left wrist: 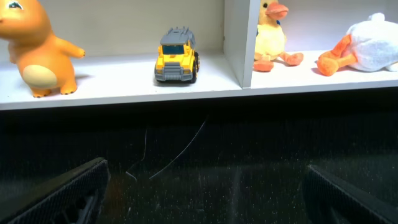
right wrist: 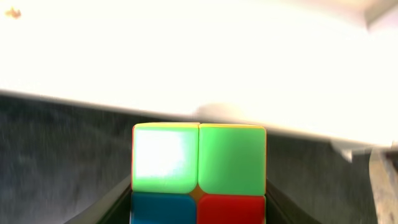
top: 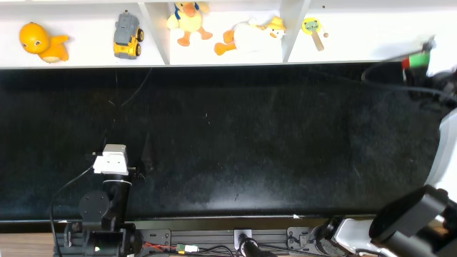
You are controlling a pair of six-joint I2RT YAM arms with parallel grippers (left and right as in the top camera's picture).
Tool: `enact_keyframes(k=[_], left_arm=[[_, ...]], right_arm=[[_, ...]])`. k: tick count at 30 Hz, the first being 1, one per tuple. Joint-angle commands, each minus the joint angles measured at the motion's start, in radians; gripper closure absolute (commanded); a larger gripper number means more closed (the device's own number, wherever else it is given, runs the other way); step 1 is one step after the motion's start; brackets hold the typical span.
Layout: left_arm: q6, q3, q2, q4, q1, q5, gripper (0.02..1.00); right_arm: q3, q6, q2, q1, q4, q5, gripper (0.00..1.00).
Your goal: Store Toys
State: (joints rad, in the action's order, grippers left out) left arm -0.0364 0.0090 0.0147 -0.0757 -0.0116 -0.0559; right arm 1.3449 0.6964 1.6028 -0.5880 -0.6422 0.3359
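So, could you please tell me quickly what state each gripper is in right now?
Left gripper: open, holding nothing.
Right gripper: closed on the puzzle cube.

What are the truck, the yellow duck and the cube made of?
Truck: probably hard plastic, glossy yellow body. Duck: looks plush, fuzzy fabric, floppy orange feet. Cube: likely smooth plastic, tiles catching glare.

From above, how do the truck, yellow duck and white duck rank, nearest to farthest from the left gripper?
1. truck, almost straight ahead of the left gripper.
2. yellow duck, to the right of the truck.
3. white duck, farther right again.
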Motion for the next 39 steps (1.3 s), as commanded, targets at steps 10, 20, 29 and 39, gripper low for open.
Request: enact_keyframes(k=[10, 20, 29, 39], left_arm=[[-0.016, -0.001, -0.011, -0.005, 0.002, 0.005, 0.023], [-0.016, -0.001, -0.011, -0.005, 0.002, 0.005, 0.020], [-0.016, -0.001, -0.012, -0.005, 0.002, 0.005, 0.020], [-0.016, -0.001, -0.011, -0.005, 0.002, 0.005, 0.020]], right_arm=[[0.324, -0.139, 0.290, 0.151, -0.079, 0.007, 0.549], [0.391, -0.196, 0.390, 0.190, -0.095, 0.011, 0.511], [0.391, -0.204, 0.391, 0.188, -0.091, 0.003, 0.005], [0.228, -0.214, 0.181, 0.204, -0.080, -0.101, 0.005]])
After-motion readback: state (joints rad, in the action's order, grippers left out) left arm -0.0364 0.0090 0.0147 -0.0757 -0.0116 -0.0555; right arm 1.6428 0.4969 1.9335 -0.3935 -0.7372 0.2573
